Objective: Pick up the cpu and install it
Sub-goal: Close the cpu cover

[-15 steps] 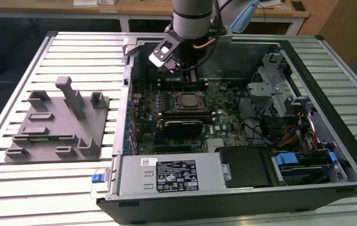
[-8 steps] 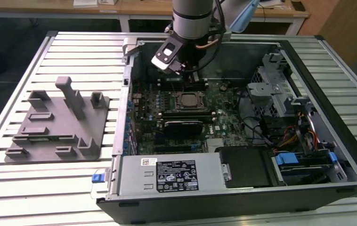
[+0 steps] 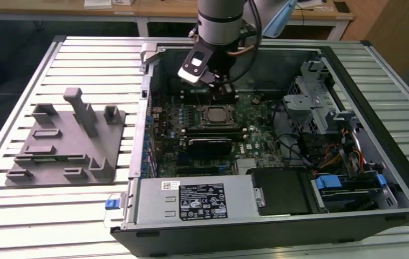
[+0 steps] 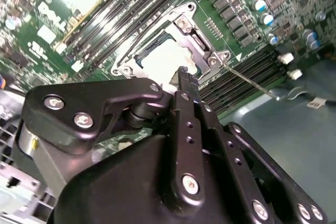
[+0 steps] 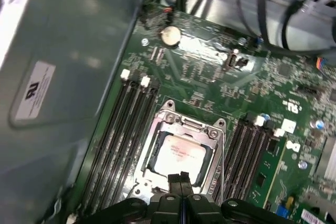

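The cpu (image 3: 215, 114) lies flat in the motherboard socket, its silvery top plate showing inside the metal frame (image 5: 178, 120). Both wrist views show the cpu (image 5: 179, 153) (image 4: 164, 57) just past the fingertips. My gripper (image 3: 221, 89) hangs inside the open computer case, a little above the socket and toward the case's back wall. Its two black fingers (image 5: 175, 182) are pressed together with nothing between them, so the gripper (image 5: 180, 176) (image 4: 183, 73) is shut and empty. The socket's thin metal lever (image 4: 247, 80) stands out to one side.
Memory slots (image 5: 118, 129) flank the socket on both sides. The case holds a power supply (image 3: 190, 199) at the front, drive cages (image 3: 320, 108) and cables at the exterior view's right. A grey plastic fixture (image 3: 68, 140) lies on the slatted table at the exterior view's left.
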You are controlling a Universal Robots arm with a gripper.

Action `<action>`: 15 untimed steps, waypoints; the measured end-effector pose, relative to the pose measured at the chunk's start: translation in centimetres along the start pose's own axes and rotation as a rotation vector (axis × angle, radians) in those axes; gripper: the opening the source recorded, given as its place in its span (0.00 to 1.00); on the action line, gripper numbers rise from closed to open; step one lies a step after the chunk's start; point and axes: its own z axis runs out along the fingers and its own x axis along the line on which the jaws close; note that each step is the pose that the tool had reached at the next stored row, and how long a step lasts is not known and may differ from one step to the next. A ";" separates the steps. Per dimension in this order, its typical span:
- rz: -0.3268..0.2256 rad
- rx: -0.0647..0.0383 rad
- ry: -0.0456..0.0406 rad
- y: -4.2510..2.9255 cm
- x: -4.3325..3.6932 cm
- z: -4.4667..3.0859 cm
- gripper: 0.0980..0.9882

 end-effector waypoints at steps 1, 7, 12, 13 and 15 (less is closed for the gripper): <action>-0.018 0.000 0.0008 0.00 0.00 0.00 0.01; -0.126 0.001 0.0056 0.00 0.00 0.01 0.01; -0.211 0.002 0.0095 0.00 0.00 0.02 0.01; -0.227 0.002 0.0102 0.00 0.00 0.02 0.01; -0.262 0.003 0.0118 0.00 0.00 0.02 0.01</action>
